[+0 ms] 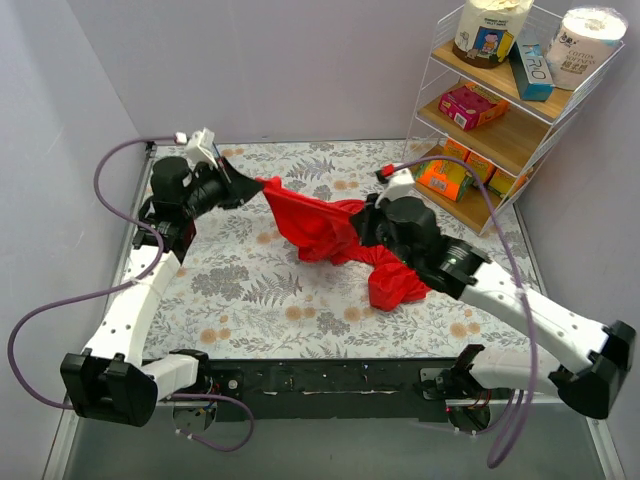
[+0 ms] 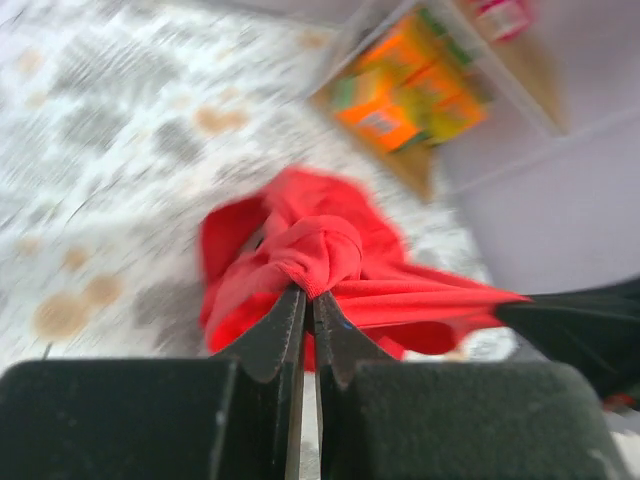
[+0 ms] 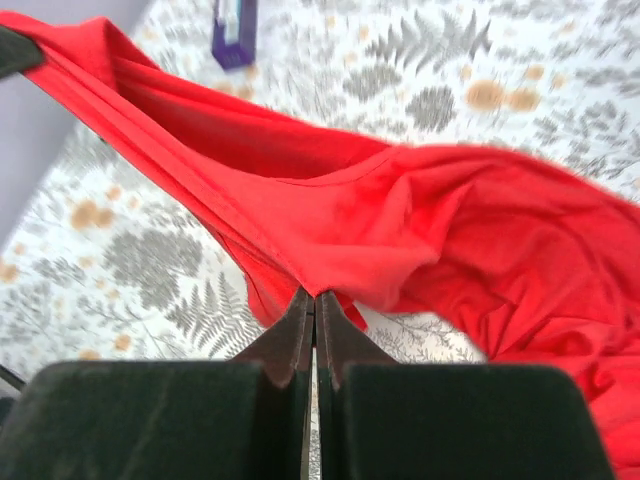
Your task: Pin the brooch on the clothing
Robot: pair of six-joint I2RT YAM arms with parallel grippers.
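The clothing, a bright red tank top point(image 1: 320, 225), hangs stretched between my two grippers above the floral cloth. My left gripper point(image 1: 258, 186) is shut on one end of it at the back left; in the left wrist view the gripper point(image 2: 308, 293) pinches a bunched fold of the clothing point(image 2: 320, 250). My right gripper point(image 1: 358, 228) is shut on the fabric near the middle; in the right wrist view the gripper point(image 3: 314, 295) pinches the lower edge of the clothing point(image 3: 400, 220). The rest of the garment lies crumpled at the right point(image 1: 398, 282). The brooch is not in view.
A wire shelf point(image 1: 500, 110) with boxes and jars stands at the back right. A floral tablecloth point(image 1: 260, 290) covers the table. A small purple object point(image 3: 234, 35) stands on the cloth, seen in the right wrist view. Grey walls close in the left and back.
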